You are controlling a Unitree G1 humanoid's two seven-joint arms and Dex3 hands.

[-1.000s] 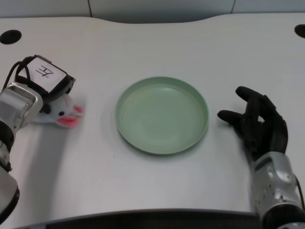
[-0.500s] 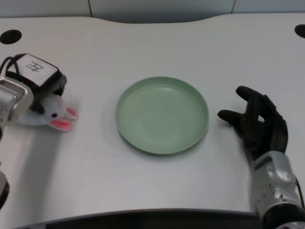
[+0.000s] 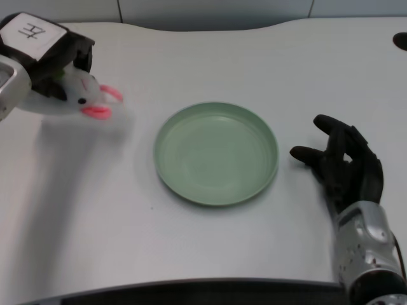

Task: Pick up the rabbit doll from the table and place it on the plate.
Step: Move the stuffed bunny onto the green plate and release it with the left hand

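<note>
My left hand grips the white rabbit doll at the upper left, lifted off the table. The doll's pink ears point right, toward the plate, and its image is motion-blurred. My fingers cover the doll's back part. The green plate lies in the middle of the white table, to the right of and below the doll, with nothing on it. My right hand rests on the table right of the plate.
The white table has a dark round hole at its far right corner. Its front edge runs along the bottom of the picture.
My left hand has risen with the rabbit doll, from the table at mid left up toward the upper left. The doll is now off the table. The right hand has not moved.
</note>
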